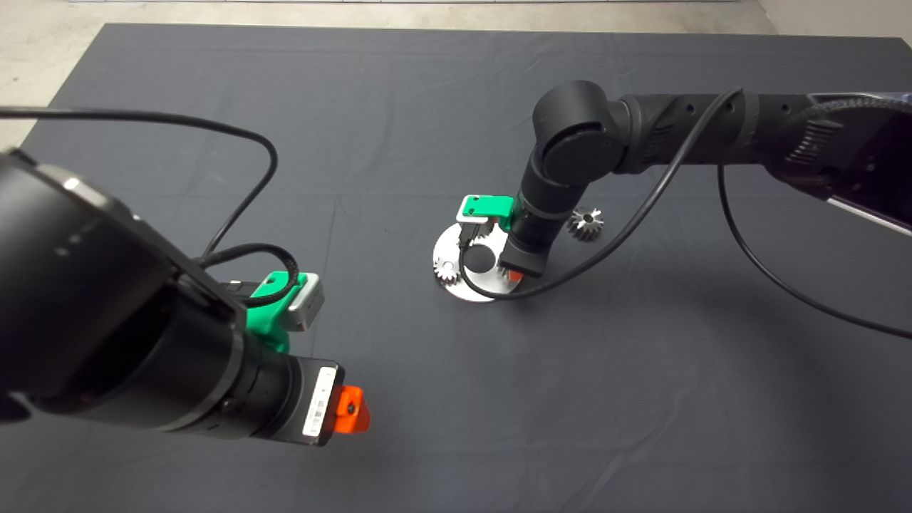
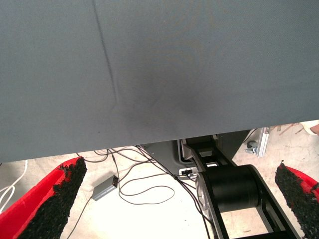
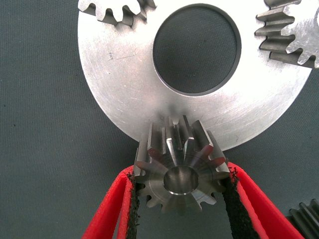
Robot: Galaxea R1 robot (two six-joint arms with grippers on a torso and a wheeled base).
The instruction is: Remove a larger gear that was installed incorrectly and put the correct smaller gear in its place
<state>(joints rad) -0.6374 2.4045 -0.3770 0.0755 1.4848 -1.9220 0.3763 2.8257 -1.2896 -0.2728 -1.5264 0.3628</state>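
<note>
A: What is taking up most of the bench right now?

B: The two black arms. The left arm is hanging over the near left corner, its left tool spread wide and gripping nothing; its wrist view is showing only the mat edge and cables on the floor. The right arm is reaching in from the right edge, bending down toward the middle of the bench.

A: And under it?

B: A round silver plate with a large centre hole is lying near the middle of the bench. Two pale short-toothed gears are sitting on it at its rim.

A: Where is the smaller gear?

B: The right tool is clenching the smaller gear, a pad pressing on each flank of its flared teeth. The gear is sitting at the plate's rim; I cannot tell whether it is already fully seated.

A: And the larger gear?

B: The larger gear is lying on the mat just beside the plate, on the side toward the right edge, already removed.

A: So how far along?

B: Late, I judge. The removal is done, and the smaller gear is being put in place; seating and releasing it is all remaining.
</note>
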